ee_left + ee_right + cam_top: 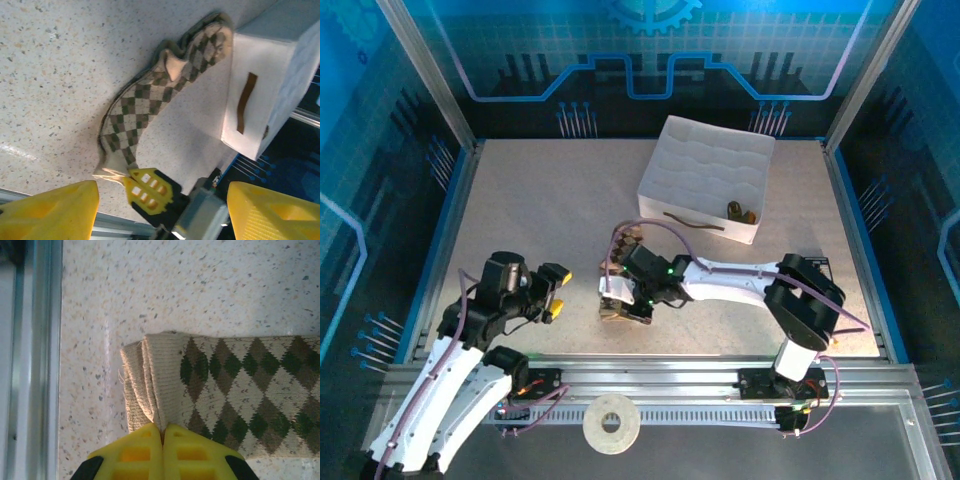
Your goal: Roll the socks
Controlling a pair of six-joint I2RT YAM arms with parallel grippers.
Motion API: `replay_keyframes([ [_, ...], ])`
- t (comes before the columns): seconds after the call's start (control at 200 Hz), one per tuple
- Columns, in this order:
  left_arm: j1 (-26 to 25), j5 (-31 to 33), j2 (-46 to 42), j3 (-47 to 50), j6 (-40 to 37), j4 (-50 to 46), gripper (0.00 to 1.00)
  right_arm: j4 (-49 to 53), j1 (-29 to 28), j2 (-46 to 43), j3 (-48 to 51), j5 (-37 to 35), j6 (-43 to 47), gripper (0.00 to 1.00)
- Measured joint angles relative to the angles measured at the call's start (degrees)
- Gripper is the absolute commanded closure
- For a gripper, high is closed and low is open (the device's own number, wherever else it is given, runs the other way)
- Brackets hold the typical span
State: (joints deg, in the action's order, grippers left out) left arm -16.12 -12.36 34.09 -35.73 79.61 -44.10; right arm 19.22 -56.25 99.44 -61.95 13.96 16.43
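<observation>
A brown-and-tan diamond checked sock [165, 95] lies flat on the speckled table, one end near the white quilted box [270, 90]. My right gripper [162, 432] is shut on the folded tan cuff edge of this sock [240, 390]; its yellow fingers [147, 187] show pinched together at the sock's near end. From above, the right gripper [616, 304] sits over the sock [623, 243] at the table's middle front. To its left my left gripper [558, 291] stands open and holds nothing, its own gripper [160, 215] a short way from the cuff.
The white quilted box [705, 165] stands at the back right, with small dark brown things [741, 211] in its near corner and a brown strap on its front. A metal rail [30, 360] runs along the table's near edge. A white tape roll [611, 425] lies beyond that rail.
</observation>
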Motion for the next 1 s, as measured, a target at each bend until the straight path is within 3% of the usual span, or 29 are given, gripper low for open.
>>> replay_keyframes([
  [0.23, -1.14, -2.19, 6.19, 1.25, -0.17, 4.00, 0.38, 6.69, 6.67, 7.93, -9.53, 8.33, -6.93, 1.00],
  [0.37, -4.59, -2.56, 9.64, 2.64, -0.09, 7.96, 0.55, 9.84, 9.40, 12.24, -12.85, 12.22, -9.75, 1.00],
  [0.58, -8.55, -2.51, 14.03, 7.76, 2.32, 17.68, 0.73, 12.13, 10.93, 16.41, -16.11, 14.60, -12.07, 1.00],
  [1.001, -9.73, -2.49, 29.77, 9.79, 3.06, 37.31, 0.81, 13.79, 10.95, 19.02, -18.51, 15.02, -12.63, 1.00],
])
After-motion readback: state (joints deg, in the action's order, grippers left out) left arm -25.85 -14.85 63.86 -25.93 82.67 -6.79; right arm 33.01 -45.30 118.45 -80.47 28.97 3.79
